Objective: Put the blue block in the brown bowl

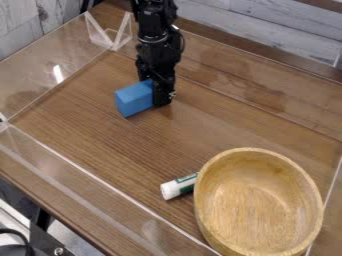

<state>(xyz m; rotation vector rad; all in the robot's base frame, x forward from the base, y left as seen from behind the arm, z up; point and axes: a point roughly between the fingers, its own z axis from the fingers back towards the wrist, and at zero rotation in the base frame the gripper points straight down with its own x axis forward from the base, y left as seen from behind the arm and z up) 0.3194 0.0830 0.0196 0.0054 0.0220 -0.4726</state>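
The blue block lies on the wooden table, left of centre. My black gripper points straight down at the block's right end, low over the table. Its fingers are shut on that end, and most of the block sticks out to the left. The brown bowl stands empty at the front right, well apart from the gripper.
A small white-and-green tube lies against the bowl's left rim. Clear plastic walls ring the table, with a clear angled piece at the back left. Grey planks run behind the table.
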